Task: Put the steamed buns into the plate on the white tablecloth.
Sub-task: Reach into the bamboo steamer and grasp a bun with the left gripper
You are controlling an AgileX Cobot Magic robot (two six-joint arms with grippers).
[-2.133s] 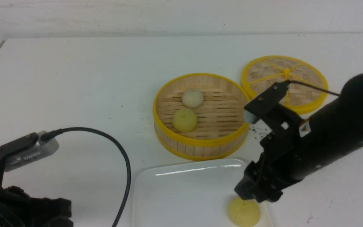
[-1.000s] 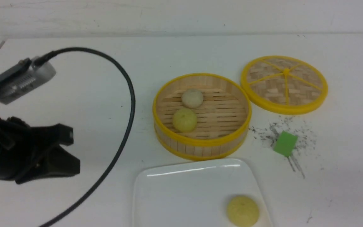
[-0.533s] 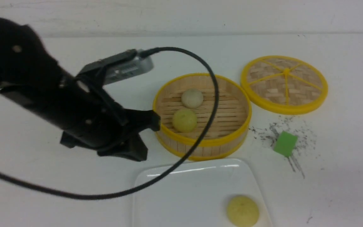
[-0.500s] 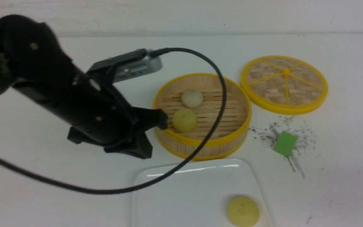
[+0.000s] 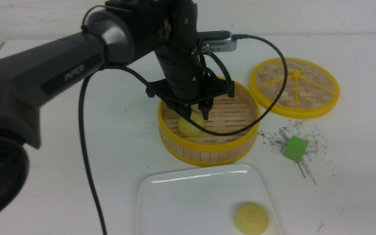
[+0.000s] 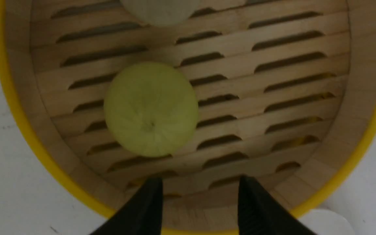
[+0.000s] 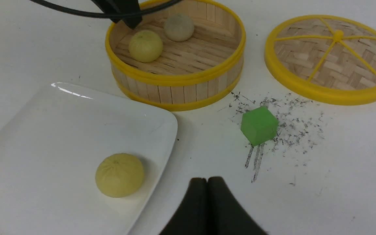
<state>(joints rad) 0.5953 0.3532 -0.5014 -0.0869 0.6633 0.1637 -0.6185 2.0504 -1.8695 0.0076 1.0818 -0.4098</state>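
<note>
One pale yellow steamed bun [image 5: 251, 218] lies in the near right corner of the plate [image 5: 191, 202] on the white tablecloth [image 5: 60, 137]. A second pale yellow bun [image 5: 190, 127] [image 6: 151, 109] and a whiter bun [image 6: 160, 11] [image 7: 179, 27] sit in the bamboo steamer [image 5: 207, 148]. My left gripper [image 5: 196, 115] [image 6: 201, 192] hangs open just above the yellow bun in the steamer, with nothing between its fingers. In the front view it hides the whiter bun. My right gripper [image 7: 207, 182] is shut and empty, well above the cloth beside the plate [image 7: 44, 137].
The round woven lid [image 5: 294, 87] lies flat to the right of the steamer. A green block [image 5: 295, 148] sits among dark specks in front of the lid. The left arm's black cable [image 5: 86, 156] loops across the cloth left of the plate.
My left arm has swung from the table's left side to above the steamer, and its jaws have opened. The right arm left the front view after leaving a bun on the plate.
</note>
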